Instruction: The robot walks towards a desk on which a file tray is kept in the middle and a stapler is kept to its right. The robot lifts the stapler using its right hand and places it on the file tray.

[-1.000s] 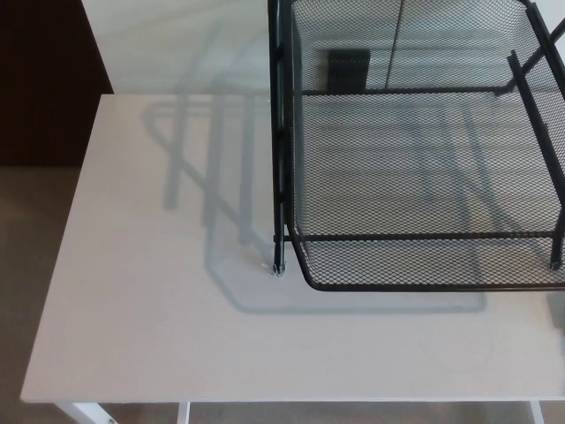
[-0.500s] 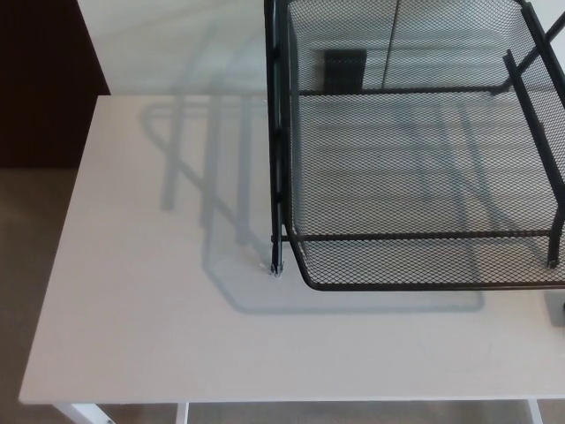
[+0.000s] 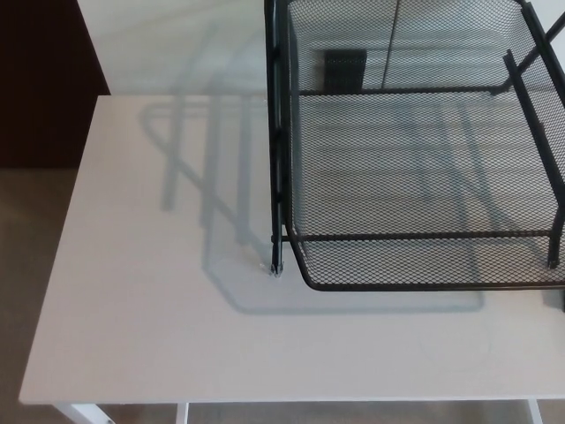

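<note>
A black wire-mesh file tray [image 3: 415, 276] with stacked tiers stands on the white desk [image 3: 150, 309], filling the upper right of the head view. Its black corner post [image 3: 277, 177] rises at the picture's middle, and its foot rests on the desk. A thin dark sliver [image 3: 562, 301] shows at the right edge just below the tray; I cannot tell what it is. No stapler is clearly visible. Neither of my hands shows.
The desk's front edge [image 3: 265, 399] runs along the bottom, with white legs [image 3: 84, 412] below it. Beige floor [image 3: 26, 265] lies to the left. A dark cabinet [image 3: 44, 79] stands at the upper left. The tray's shadow falls across the desk's left half.
The whole picture has shifted slightly left and up since a second ago, so the camera moved. The tray has not moved, but the dark sliver at the right edge and its shadow have changed.
</note>
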Controlling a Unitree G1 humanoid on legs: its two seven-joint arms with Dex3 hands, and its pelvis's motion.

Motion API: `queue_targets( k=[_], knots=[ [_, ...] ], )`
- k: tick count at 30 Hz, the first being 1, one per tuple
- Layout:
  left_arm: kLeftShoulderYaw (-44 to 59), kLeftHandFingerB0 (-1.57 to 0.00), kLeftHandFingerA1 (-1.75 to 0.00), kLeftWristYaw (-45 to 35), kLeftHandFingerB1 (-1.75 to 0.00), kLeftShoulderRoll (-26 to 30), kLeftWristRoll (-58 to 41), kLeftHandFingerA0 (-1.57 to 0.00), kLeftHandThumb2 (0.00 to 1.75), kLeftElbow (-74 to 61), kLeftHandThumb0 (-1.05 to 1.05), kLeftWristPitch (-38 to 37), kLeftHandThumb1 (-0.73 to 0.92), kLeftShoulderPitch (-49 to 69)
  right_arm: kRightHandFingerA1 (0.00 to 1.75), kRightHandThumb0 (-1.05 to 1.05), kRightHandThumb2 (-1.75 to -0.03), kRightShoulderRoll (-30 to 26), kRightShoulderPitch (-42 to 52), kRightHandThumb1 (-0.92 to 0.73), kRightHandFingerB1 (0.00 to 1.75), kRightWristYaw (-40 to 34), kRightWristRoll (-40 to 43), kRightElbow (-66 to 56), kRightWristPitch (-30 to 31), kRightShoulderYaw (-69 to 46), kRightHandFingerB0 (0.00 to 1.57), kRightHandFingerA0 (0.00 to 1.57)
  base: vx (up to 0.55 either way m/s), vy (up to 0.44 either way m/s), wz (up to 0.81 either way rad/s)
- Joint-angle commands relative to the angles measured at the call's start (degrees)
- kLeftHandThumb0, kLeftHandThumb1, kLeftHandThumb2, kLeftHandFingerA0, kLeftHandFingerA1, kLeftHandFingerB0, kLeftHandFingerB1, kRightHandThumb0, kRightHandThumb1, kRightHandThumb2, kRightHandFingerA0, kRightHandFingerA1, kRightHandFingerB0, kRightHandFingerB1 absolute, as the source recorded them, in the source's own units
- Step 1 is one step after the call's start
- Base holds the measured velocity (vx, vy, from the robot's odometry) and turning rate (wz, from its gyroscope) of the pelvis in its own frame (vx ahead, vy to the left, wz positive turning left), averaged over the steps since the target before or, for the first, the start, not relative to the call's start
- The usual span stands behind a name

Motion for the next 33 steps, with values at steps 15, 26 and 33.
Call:
queue_targets(
  k=[15, 26, 33],
  knots=[
    [-0.2, 0.00, -0.52, 0.6, -0.30, 2.0, 0.7, -0.10, 1.08, 0.3, -0.84, -1.9, 0.74, 2.1, 1.75, -0.30, -0.67, 2.1, 13.9, -0.65, 1.52, -28.8, 4.7, 1.2, -4.4, -18.4, 0.74, 0.98, 0.00, 0.000, 0.00],
    [0.0, -0.03, -0.44, 1.1, -0.27, 1.9, 0.4, -0.16, 0.70, -0.4, -0.77, -1.2, 0.90, 2.2, 1.38, -0.41, -0.86, -3.8, 13.7, -0.42, 1.19, -29.0, 0.8, -1.3, -5.9, -27.7, 0.87, 1.21, 0.00, 0.000, 0.00],
    [0.4, 0.00, -0.55, 0.8, -0.31, 2.0, 0.3, -0.15, 1.08, -0.5, -0.81, -1.5, 0.72, 2.6, 1.63, -0.51, -0.62, -8.3, 13.2, -0.65, 0.92, -21.8, 1.9, -9.2, -3.5, -36.7, 0.88, 1.00, 0.00, 0.000, 0.00]
  ],
)
